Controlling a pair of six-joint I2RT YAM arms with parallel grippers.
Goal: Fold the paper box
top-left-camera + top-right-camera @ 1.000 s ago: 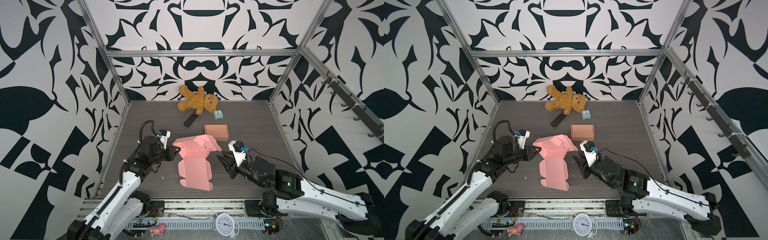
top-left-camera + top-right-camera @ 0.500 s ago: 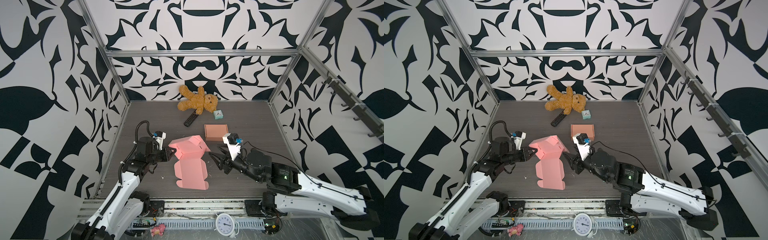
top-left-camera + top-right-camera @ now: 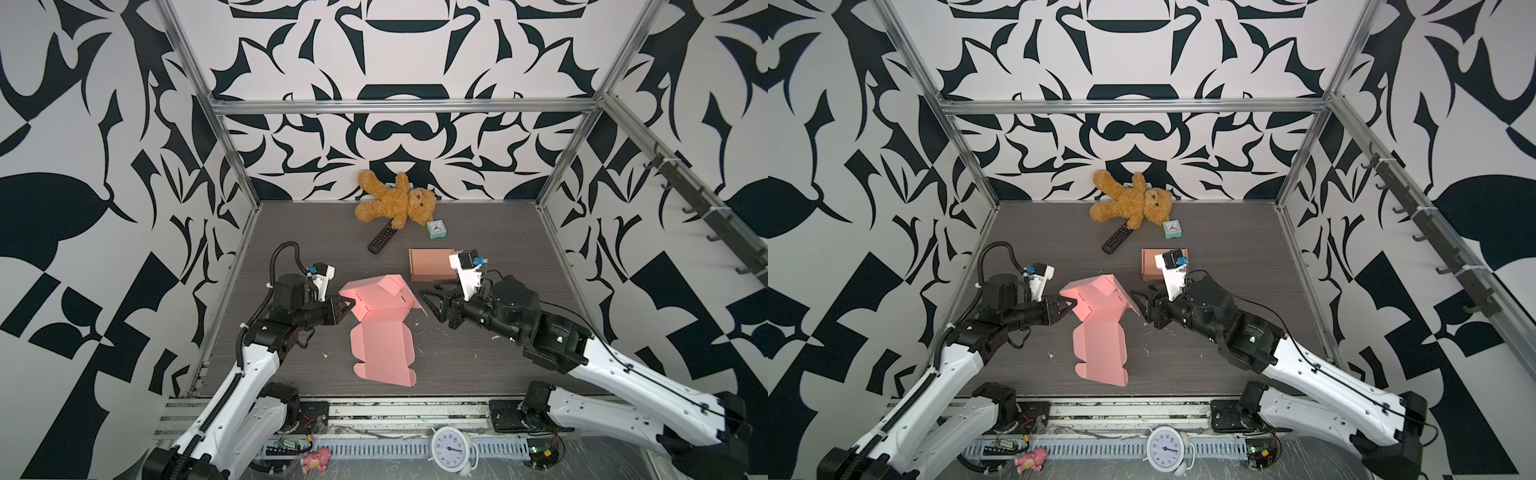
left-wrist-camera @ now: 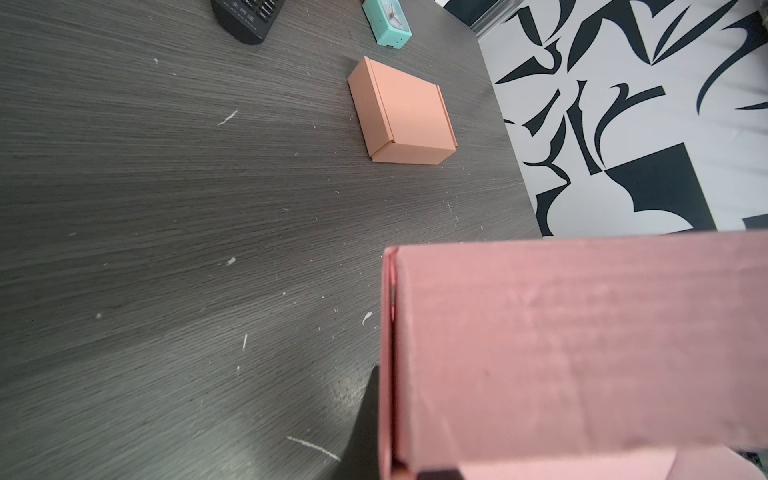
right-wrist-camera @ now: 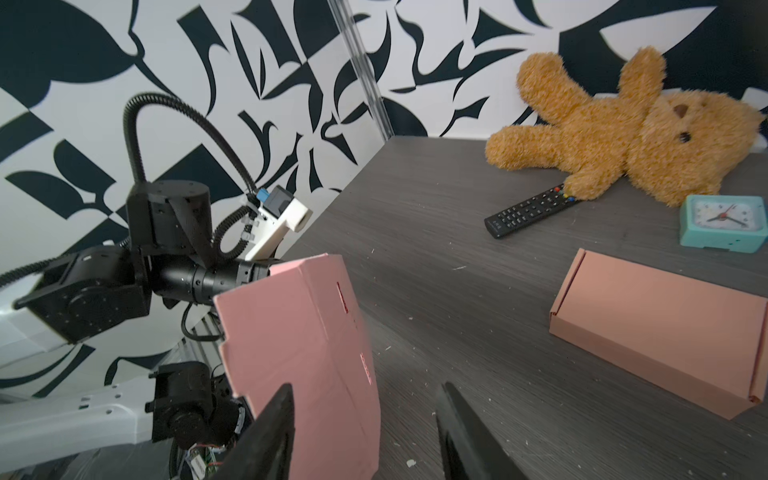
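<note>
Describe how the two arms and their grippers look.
The left arm and right arm have white lower links and black cylindrical joints toward the wrist. Each carries a white camera mount with a blue plug. The left gripper and right gripper have black, tapered fingers. A black ribbed hose loops above the left arm. A small green light glows on the right arm.

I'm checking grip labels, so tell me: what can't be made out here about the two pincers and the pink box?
- Left pincer: in the left wrist view the pink box covers it; only a dark sliver shows.
- Right pincer: the right wrist view's edge cuts off its fingers; contact with the pink box is unclear.
- Brown box: in a top view the right wrist camera hides part.
</note>
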